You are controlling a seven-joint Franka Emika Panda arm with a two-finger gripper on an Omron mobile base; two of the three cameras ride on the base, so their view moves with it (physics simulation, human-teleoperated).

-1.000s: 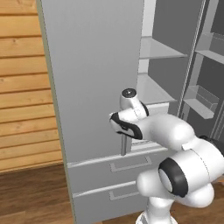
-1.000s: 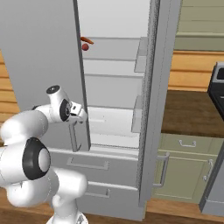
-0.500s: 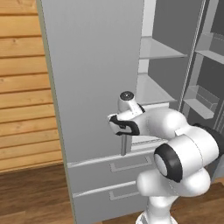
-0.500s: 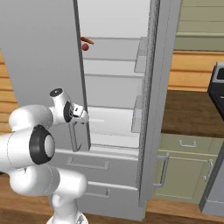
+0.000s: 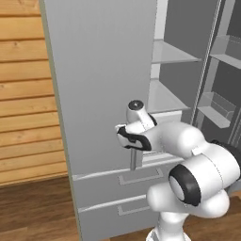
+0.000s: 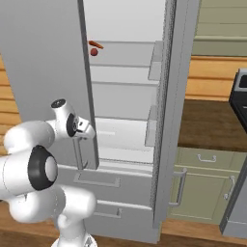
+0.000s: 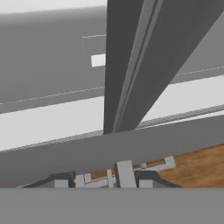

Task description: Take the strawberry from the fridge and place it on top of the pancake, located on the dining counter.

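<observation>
Claw (image 5: 133, 149) now closer around the fridge (image 5: 103, 94) door handle (image 5: 133, 159).

A wood-plank wall (image 5: 23, 94) stands to the left of the jaws, with wooden floor (image 5: 33, 212) below them. Well to their right sit pale green base cabinets (image 6: 202, 188) with bar handles, under a dark countertop (image 6: 207, 120). An orange-red stick-like item (image 6: 96, 44) lies above the jaws.

Horizontal wood-plank wall (image 5: 23, 94) at left; brown wooden floor (image 5: 35, 212). Pale green base cabinets (image 6: 202, 190) with bar handles at right, dark worktop (image 6: 207, 123) above
</observation>
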